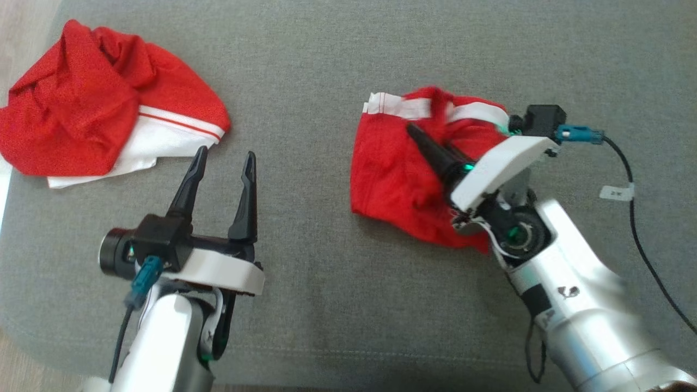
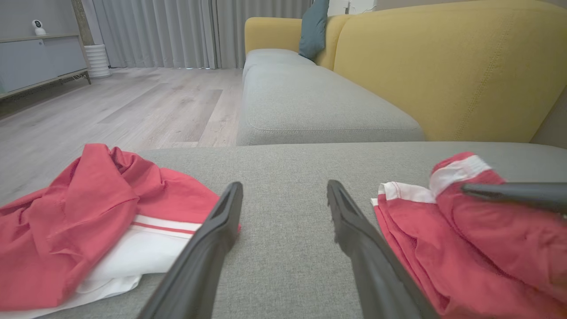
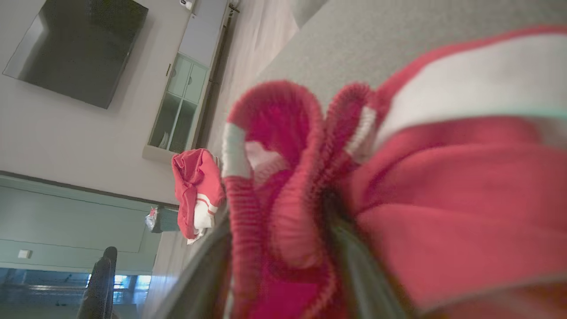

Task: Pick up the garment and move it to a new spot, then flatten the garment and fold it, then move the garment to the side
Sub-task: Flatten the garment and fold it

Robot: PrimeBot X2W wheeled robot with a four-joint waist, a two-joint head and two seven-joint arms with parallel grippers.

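Garment (image 1: pixel 397 179): lying folded at 3 o'clock on the grey cushion (image 1: pixel 326 65). Right gripper (image 1: pixel 430 130): sitting buried in its folds, grip unreadable. Left gripper (image 1: pixel 220 179): hanging spread, empty. Flattening is likely already done.

Soft, even indoor light leaves only faint shadows, motion blur smears the right forearm (image 1: pixel 577 305) in the head view, and the right wrist view renders the close red garment (image 3: pixel 443 199) out of focus.
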